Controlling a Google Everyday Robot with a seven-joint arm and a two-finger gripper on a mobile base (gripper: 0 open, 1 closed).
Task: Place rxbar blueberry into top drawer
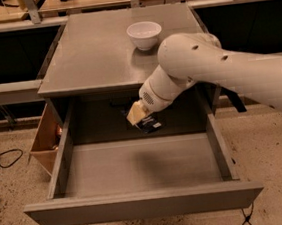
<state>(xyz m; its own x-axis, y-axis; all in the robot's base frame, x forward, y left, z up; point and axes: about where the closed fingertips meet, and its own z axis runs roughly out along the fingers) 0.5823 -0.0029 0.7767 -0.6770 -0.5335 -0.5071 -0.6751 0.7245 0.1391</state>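
The top drawer (140, 202) is pulled wide open below the grey cabinet top, and its grey floor is bare. My gripper (140, 118) hangs over the back of the open drawer, just under the front edge of the cabinet top. It is shut on the rxbar blueberry (149, 123), a small dark bar that sticks out below the pale fingers. The bar is held in the air above the drawer floor and touches nothing else.
A white bowl (144, 34) stands on the cabinet top (89, 54) near the back. A tan wooden box (44, 140) sits on the floor left of the drawer. Cables lie on the speckled floor at far left. My white arm crosses the right side.
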